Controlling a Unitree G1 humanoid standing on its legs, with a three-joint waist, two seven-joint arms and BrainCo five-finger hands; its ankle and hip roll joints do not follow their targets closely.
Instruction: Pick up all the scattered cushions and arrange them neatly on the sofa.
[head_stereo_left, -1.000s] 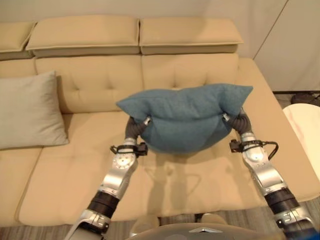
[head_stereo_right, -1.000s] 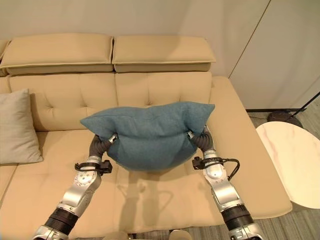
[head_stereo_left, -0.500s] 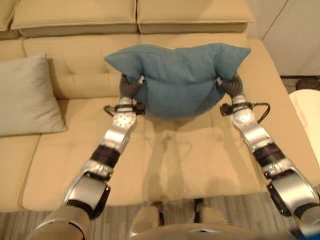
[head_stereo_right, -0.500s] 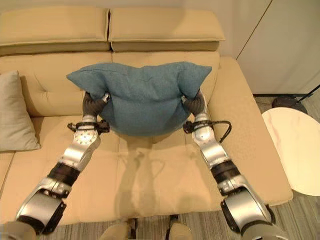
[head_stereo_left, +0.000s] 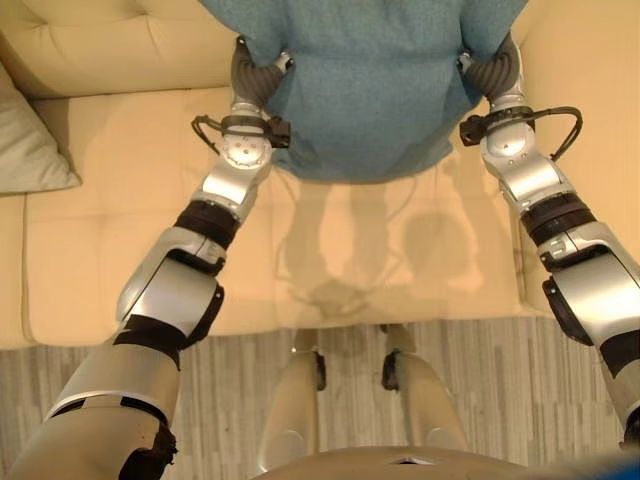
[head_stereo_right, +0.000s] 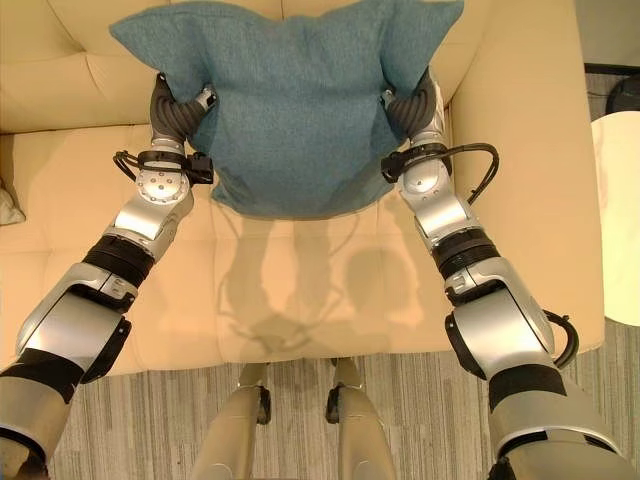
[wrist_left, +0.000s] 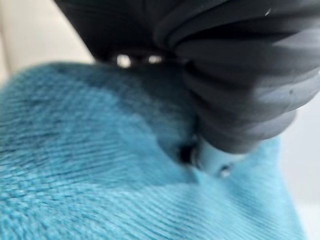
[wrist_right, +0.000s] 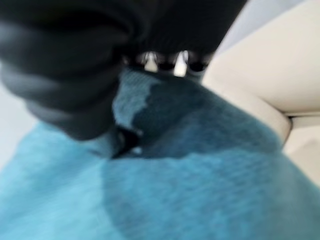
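A teal cushion (head_stereo_right: 290, 110) hangs between my two hands over the back of the beige sofa's seat (head_stereo_right: 300, 290), its top reaching the backrest (head_stereo_right: 60, 90). My left hand (head_stereo_right: 176, 112) grips its left side and my right hand (head_stereo_right: 414, 108) grips its right side, both arms stretched forward. In the left wrist view the thumb (wrist_left: 212, 160) digs into the teal cloth (wrist_left: 100, 175). The right wrist view has the fingertips (wrist_right: 165, 61) pressed into the cloth (wrist_right: 200, 190) as well.
A grey cushion (head_stereo_left: 30, 150) leans on the sofa at the far left. A round white table (head_stereo_right: 622, 220) stands off the sofa's right end. Grey plank floor (head_stereo_right: 420, 400) runs along the sofa's front edge.
The camera has tipped down and closer to the sofa. Both arms have stretched forward, carrying the teal cushion from above the seat toward the backrest.
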